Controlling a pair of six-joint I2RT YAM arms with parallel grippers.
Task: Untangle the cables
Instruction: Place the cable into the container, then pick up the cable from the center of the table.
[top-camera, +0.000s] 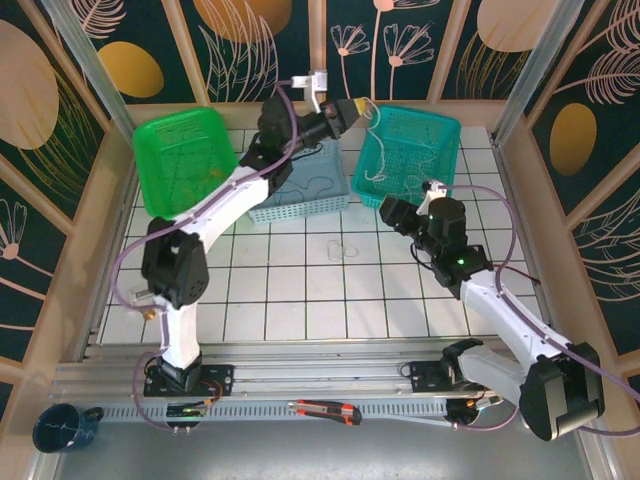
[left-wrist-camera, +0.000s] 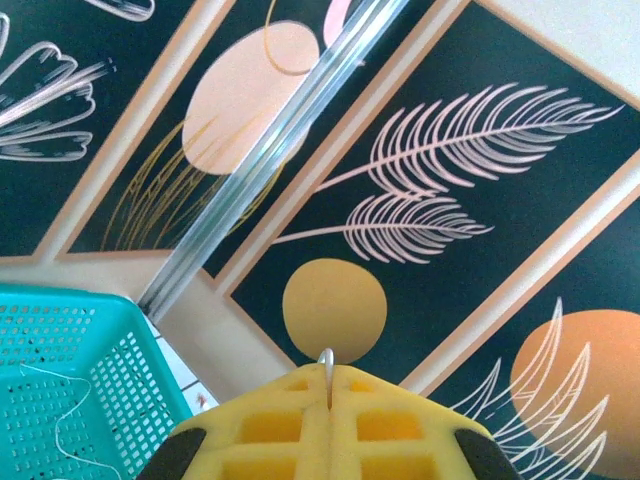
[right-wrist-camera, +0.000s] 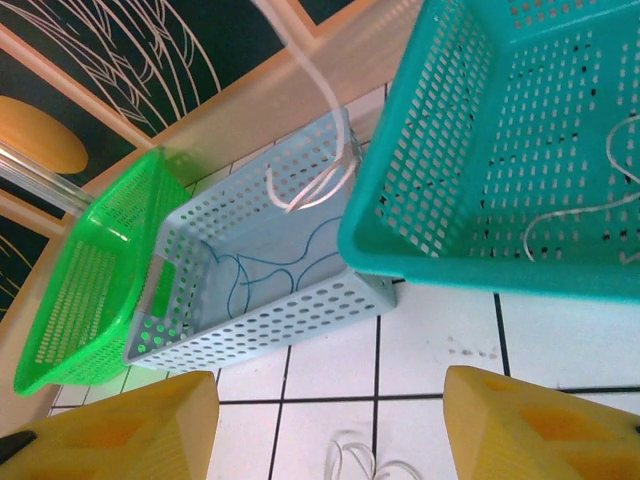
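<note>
High at the back, my left gripper (top-camera: 347, 110) is shut on a thin white cable (top-camera: 372, 150) that hangs down over the teal basket (top-camera: 440, 130). In the left wrist view the yellow pads (left-wrist-camera: 327, 378) press together with the white strand poking out between them. My right gripper (top-camera: 393, 212) is open, well above the tiles. Its yellow fingers (right-wrist-camera: 110, 430) stand wide apart above a small loop of white cable (right-wrist-camera: 352, 462) lying on the table (top-camera: 341, 248). A dark bluish cable (right-wrist-camera: 268, 262) lies in the pale blue basket (top-camera: 300, 205).
A green basket (top-camera: 185, 160) stands tilted at the back left, beside the pale blue one. More white strand (right-wrist-camera: 590, 205) lies inside the teal basket. A box cutter (top-camera: 325, 409) rests on the front rail and a blue cup (top-camera: 60, 426) at the front left.
</note>
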